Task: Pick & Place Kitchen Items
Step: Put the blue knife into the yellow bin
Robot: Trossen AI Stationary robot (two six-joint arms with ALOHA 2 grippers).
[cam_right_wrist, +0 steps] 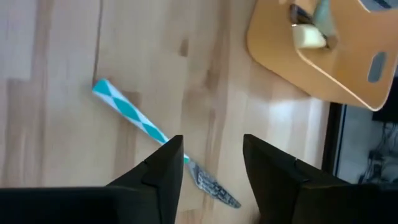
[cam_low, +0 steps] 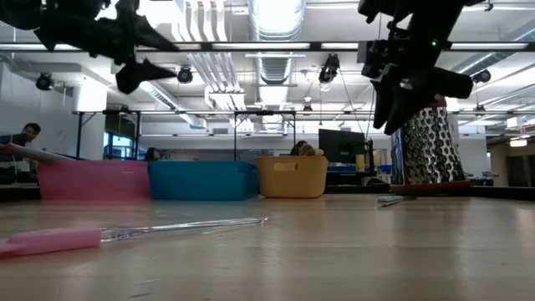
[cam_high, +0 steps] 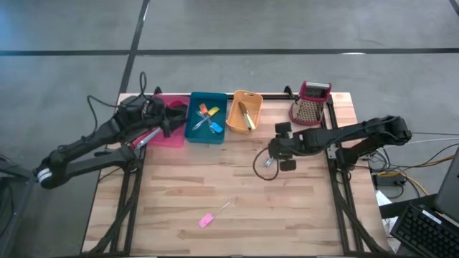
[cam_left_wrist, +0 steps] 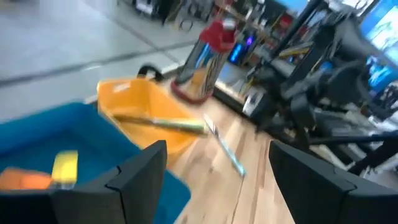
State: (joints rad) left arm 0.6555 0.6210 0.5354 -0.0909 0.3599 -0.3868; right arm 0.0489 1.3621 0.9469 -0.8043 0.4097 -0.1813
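Pink-handled, with a clear slender shaft, a small tool lies nearest the low camera on the front of the desk, well apart from both arms.

Farther back, a small knife with a teal-and-white handle lies flat on the wood near the orange bin. The right hand hangs just above it, fingers parted and holding nothing; the knife's blade end runs between and under the two dark fingers, the handle pointing away from them. The fingertips do not touch the blade.

The left hand hovers over the back left of the desk, above the pink bin and beside the teal bin, its fingers spread wide and empty. Yellow, orange and blue-handled tools lie in the teal bin. A pale-handled utensil lies in the orange bin. A red utensil sticks out at the pink bin's front left.

A red-topped metal grater stands upright at the back right of the desk, just beside the right arm.

The desk is pale butcher-block wood. Beyond it, the low view shows an open workshop with ceiling ducts, bright strip lights and monitors, and a person at the far left.
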